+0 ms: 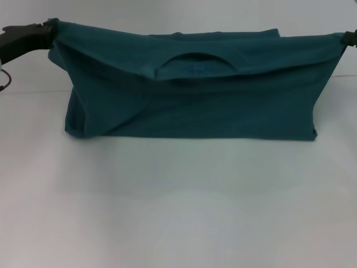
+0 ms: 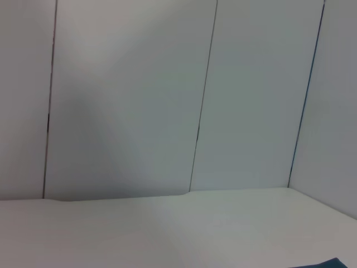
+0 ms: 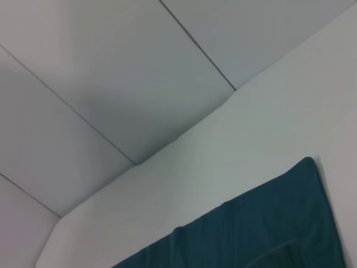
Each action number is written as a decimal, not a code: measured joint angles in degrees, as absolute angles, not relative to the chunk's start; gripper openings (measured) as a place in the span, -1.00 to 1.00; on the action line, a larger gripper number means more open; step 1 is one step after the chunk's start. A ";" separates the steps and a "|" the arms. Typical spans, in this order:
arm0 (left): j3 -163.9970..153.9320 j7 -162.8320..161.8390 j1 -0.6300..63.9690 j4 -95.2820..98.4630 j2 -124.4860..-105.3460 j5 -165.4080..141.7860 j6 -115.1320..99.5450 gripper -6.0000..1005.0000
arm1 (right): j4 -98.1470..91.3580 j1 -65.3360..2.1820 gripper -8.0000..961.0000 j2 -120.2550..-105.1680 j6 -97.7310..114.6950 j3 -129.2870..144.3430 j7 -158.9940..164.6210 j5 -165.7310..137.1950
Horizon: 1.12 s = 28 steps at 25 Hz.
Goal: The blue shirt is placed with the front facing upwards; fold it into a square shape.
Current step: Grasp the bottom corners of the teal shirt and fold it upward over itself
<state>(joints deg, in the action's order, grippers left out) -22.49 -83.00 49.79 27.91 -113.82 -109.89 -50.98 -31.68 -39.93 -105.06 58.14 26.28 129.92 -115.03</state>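
With the blue shirt [image 1: 189, 100] stretched w/ long axis across upper frame above the bench [image 1: 178, 212], left tool [image 1: 47, 30] & right tool [image 1: 347, 38] each pinch a top corner, equally near.

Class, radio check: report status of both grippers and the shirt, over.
Left gripper and right gripper each shut on a top corner of the blue shirt. Shirt lifted taut between them, lower edge on the table. Nothing in the way.

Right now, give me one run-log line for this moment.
stage: mid-fold | shirt: lifted by both top corners, lower edge on table | left end effector: holding left corner | right end effector: holding right corner
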 joint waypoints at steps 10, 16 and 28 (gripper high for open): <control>-25.00 -83.18 49.93 28.39 -112.73 -110.29 -50.73 -0.99 | -31.79 -40.03 -0.94 -104.47 58.07 28.43 130.49 -115.14; -29.95 -83.65 49.69 29.24 -111.10 -110.47 -50.88 -0.98 | -31.82 -39.90 -0.94 -104.10 58.31 29.57 130.76 -115.14; -33.99 -83.30 50.09 31.18 -109.51 -111.01 -49.31 -0.99 | -31.78 -40.56 -0.94 -104.59 58.51 31.11 130.86 -115.08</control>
